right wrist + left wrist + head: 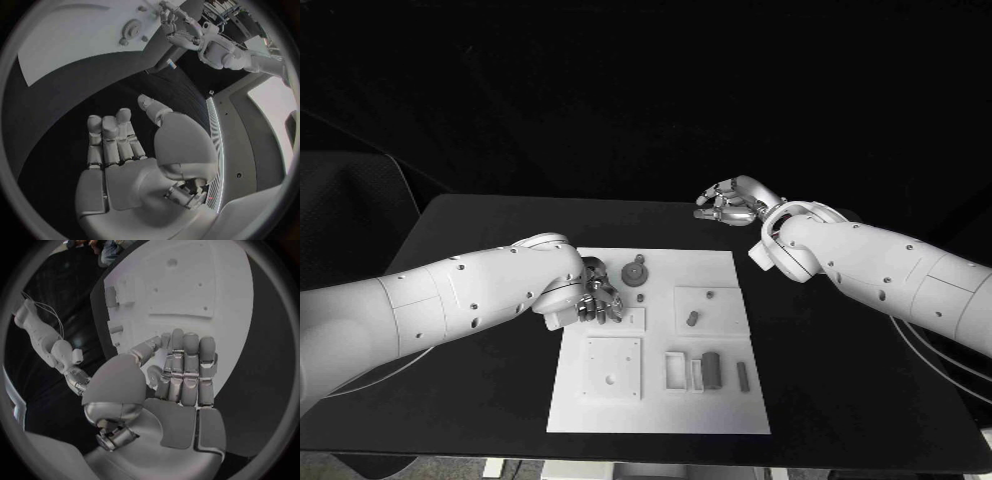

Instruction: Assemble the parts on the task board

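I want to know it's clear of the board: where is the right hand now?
In the head view the right hand is over the black table, beyond the task board's far right corner, holding nothing.

Hidden and unclear spots around the task board

In the head view the left hand (593,296) hangs over the upper left part of the task board (733,420), covering the board surface under its fingers (607,308); whether those fingers touch the board or hold anything cannot be told. The round part (635,271) just beside the hand is too small to make out in detail, as are the small pieces (692,318) in the recesses further along the board. The left wrist view has the board's (187,285) near portion blocked by the palm and fingers (184,365). The right hand (737,203) is partly hidden behind its own wrist, and the table's (848,400) near corners run off the left and right edges.
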### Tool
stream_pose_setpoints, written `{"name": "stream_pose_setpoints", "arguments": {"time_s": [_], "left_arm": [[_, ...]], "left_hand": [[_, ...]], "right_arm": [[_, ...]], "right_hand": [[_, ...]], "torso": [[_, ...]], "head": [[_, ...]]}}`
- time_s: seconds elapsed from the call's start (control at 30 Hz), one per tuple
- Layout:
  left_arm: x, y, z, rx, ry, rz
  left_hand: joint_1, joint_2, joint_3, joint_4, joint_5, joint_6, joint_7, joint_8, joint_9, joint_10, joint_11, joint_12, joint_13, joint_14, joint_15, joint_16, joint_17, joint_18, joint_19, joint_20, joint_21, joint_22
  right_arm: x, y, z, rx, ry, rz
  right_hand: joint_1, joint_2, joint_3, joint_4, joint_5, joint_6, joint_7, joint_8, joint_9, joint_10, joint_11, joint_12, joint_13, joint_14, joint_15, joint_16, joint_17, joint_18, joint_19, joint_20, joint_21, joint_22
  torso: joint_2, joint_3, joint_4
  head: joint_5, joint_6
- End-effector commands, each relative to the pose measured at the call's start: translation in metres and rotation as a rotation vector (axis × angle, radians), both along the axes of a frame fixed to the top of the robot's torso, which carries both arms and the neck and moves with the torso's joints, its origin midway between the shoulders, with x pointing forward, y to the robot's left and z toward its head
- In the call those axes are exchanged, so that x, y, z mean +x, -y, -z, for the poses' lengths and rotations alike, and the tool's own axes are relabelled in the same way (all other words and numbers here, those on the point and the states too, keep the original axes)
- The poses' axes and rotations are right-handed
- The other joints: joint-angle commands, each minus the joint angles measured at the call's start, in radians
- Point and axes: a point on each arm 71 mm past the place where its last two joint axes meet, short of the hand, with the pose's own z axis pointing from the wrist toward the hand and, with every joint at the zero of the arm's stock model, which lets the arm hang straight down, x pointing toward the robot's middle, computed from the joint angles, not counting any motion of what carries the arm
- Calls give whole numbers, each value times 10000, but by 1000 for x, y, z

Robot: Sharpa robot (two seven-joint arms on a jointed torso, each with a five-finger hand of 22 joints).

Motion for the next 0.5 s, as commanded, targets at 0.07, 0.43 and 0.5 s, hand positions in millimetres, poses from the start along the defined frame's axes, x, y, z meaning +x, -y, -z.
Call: {"name": "stream_pose_setpoints", "arguments": {"time_s": [0.07,0.43,0.5], "left_arm": [[-4,4,4,3,-304,135],[-4,6,4,-49,-247,152],[-4,7,4,-47,-259,173]], "left_hand": [[18,36,-22,49,31,91,-3,24,15,59,-11,30,9,95,10,66,10,236,57,10,49,13],[-481,-380,-370,232,-162,100,3,16,-2,82,-7,39,27,124,10,73,73,225,88,13,111,28],[-657,-521,-492,299,-180,100,4,19,1,89,-8,46,33,129,9,72,97,228,93,12,129,32]], "right_arm": [[0,-2,0,-34,-43,-151],[-1,-2,0,-32,-46,-162],[-1,-2,0,-33,-49,-162]], "right_hand": [[-113,3,-6,70,-50,2,62,59,-1,-35,10,-16,-12,-74,-16,-58,-16,-102,-77,19,190,-14],[-118,4,-5,71,-50,0,62,60,-1,-36,10,-16,-14,-75,-16,-58,-18,-102,-78,18,190,-16],[-119,4,-5,71,-50,0,62,60,-2,-36,10,-16,-15,-75,-15,-58,-18,-102,-79,18,190,-16]], "torso": [[5,-2,-6],[4,8,-12],[6,6,-9]], "head": [[-4,7],[-3,0],[-5,-7]]}}
